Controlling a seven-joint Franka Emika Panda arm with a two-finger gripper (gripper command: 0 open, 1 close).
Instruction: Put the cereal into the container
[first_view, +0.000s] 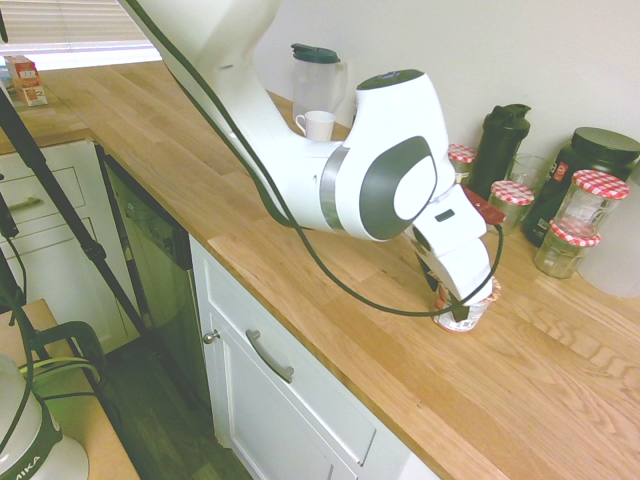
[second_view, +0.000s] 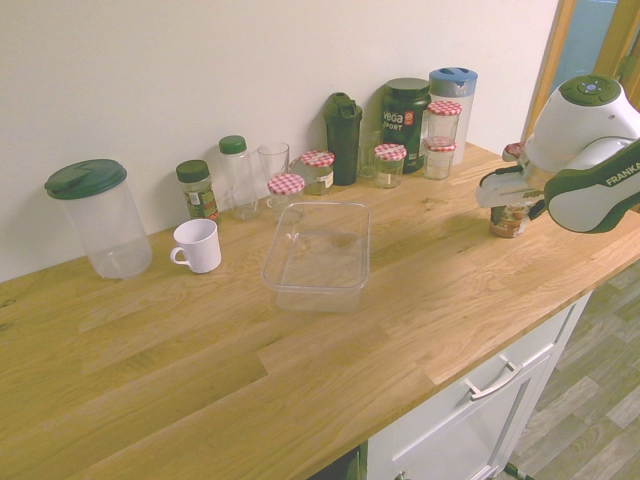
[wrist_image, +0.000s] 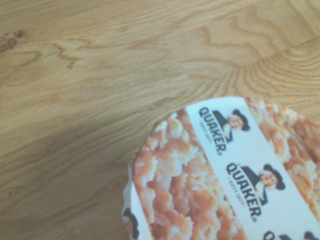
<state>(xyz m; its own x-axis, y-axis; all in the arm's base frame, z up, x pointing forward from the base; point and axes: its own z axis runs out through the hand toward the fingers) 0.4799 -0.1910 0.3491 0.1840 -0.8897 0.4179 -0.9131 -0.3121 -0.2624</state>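
The cereal (first_view: 478, 312) is a small white cup with a brownish-pink Quaker lid (wrist_image: 225, 185), standing upright on the wooden counter about midway between its front edge and the wall. My gripper (first_view: 462, 306) is down over the cereal (second_view: 508, 222), with one dark finger in front of the cup and the other hidden behind it. The jaws look open around it. The container (second_view: 300, 288), a clear shallow tub, sits empty mid-counter, well away from the gripper (second_view: 510, 208). In the first exterior view the arm hides the container.
Glass jars with red-checked lids (second_view: 390, 160), a black bottle (first_view: 500, 145) and a dark tub (second_view: 405, 115) line the wall behind the cup. A white mug (second_view: 197, 245) and a clear pitcher (second_view: 95, 215) stand beyond the container. The counter's front edge (first_view: 330, 350) is well clear of the cup.
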